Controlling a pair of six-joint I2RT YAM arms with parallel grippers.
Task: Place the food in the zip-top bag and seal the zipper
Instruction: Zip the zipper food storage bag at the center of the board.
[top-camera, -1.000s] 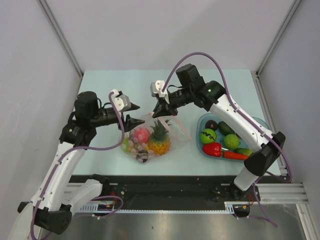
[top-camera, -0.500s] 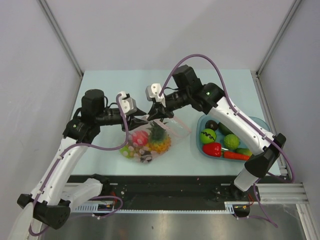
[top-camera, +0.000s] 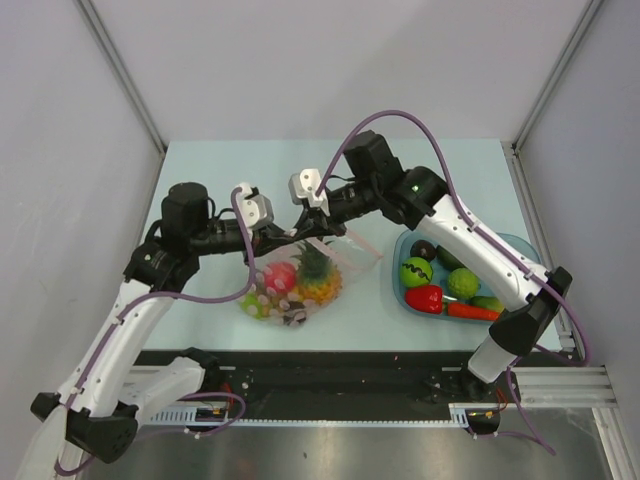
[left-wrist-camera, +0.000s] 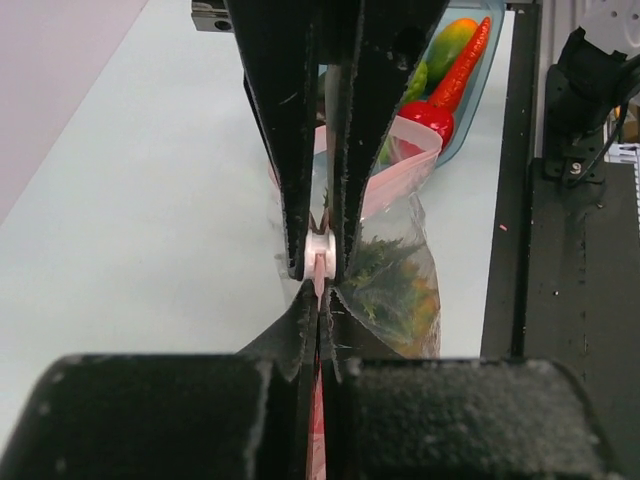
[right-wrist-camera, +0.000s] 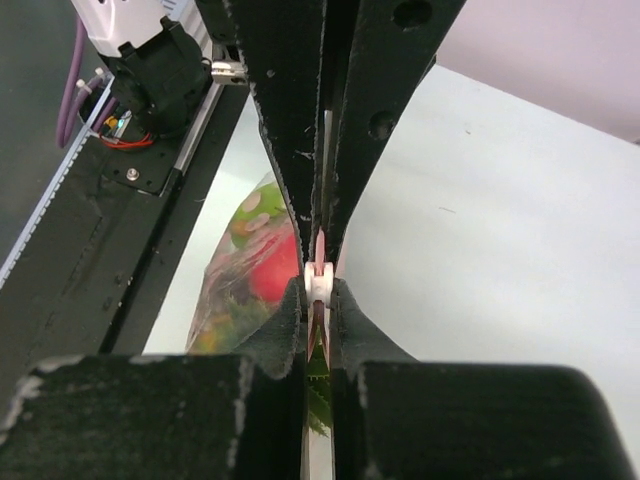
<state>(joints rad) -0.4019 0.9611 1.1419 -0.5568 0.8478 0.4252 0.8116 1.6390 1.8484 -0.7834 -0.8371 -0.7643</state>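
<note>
The clear zip-top bag hangs slightly lifted at mid-table, holding a pineapple, a pink fruit and small pieces. My left gripper is shut on the pink zipper strip at the bag's mouth, fingertips pressed flat on it. My right gripper faces it from the other side, tip to tip, shut on the zipper's white slider. In the left wrist view the slider sits just beyond my left gripper. My right gripper has pineapple leaves under it.
A light blue tray at the right holds more food: a red pepper, green fruits and a carrot. The arms' black base rail runs along the near edge.
My left gripper moved right to the bag's mouth and shut on the zipper strip. The right gripper shifted a little left, and the bag stayed about where it was.
</note>
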